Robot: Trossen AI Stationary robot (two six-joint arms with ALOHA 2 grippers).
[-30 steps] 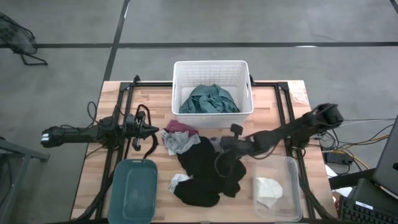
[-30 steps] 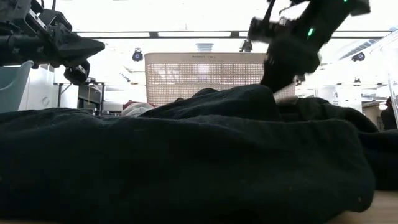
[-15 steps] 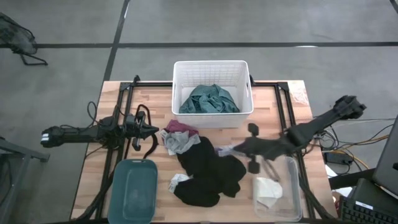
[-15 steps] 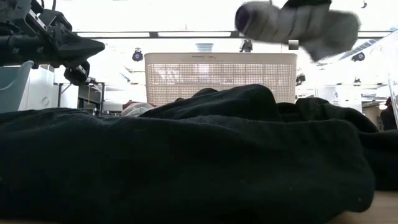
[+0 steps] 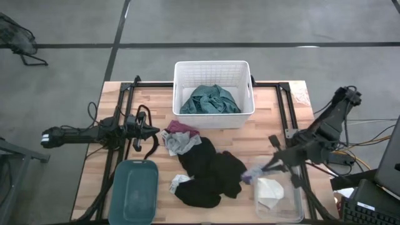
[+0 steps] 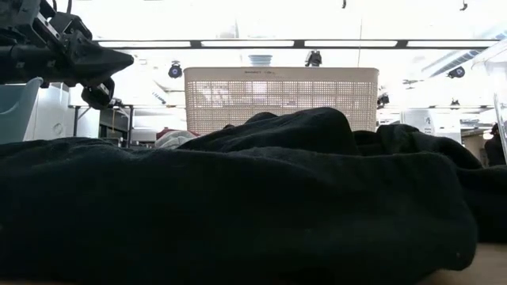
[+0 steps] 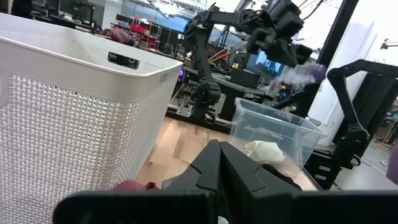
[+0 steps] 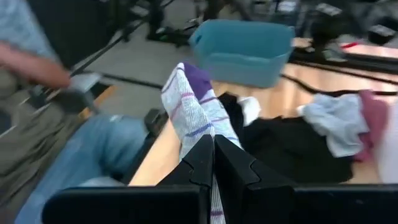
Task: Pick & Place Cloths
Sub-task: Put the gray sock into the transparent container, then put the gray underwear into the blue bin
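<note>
A white sock with purple stripes and a purple end (image 8: 194, 102) hangs in my shut right gripper (image 8: 213, 149), in the air over the left rim of a clear bin (image 5: 289, 167) at the table's near right. The high view shows this sock (image 5: 249, 176) just ahead of my right gripper (image 5: 259, 170). A black cloth (image 5: 209, 175) lies spread mid-table, with a grey and maroon heap (image 5: 181, 139) at its far left and a small white piece (image 5: 180, 182) at its near left. A teal cloth (image 5: 210, 100) lies in the white basket (image 5: 212, 67). My left gripper (image 5: 156, 130) waits shut at the table's left. My right gripper pinches the striped sock partway along its length (image 8: 200, 134) between its two fingers. The fingers slant down from the table's right side. The sock's purple end (image 8: 198, 78) sticks out past the fingertips, and the sock is lifted clear of the table.
The clear bin holds a white cloth (image 5: 270, 192). A teal tub (image 5: 134, 187) stands at the near left. In the low view the black cloth (image 6: 238, 198) fills the foreground. A person's arm and legs (image 8: 56, 143) show beyond the table in the right wrist view.
My right gripper has risen from the black cloth with the striped sock and swung toward the table's right and near edges, turning as it went. The sock is lifted clear and now hangs over the clear bin's rim. The black cloth stayed in place.
</note>
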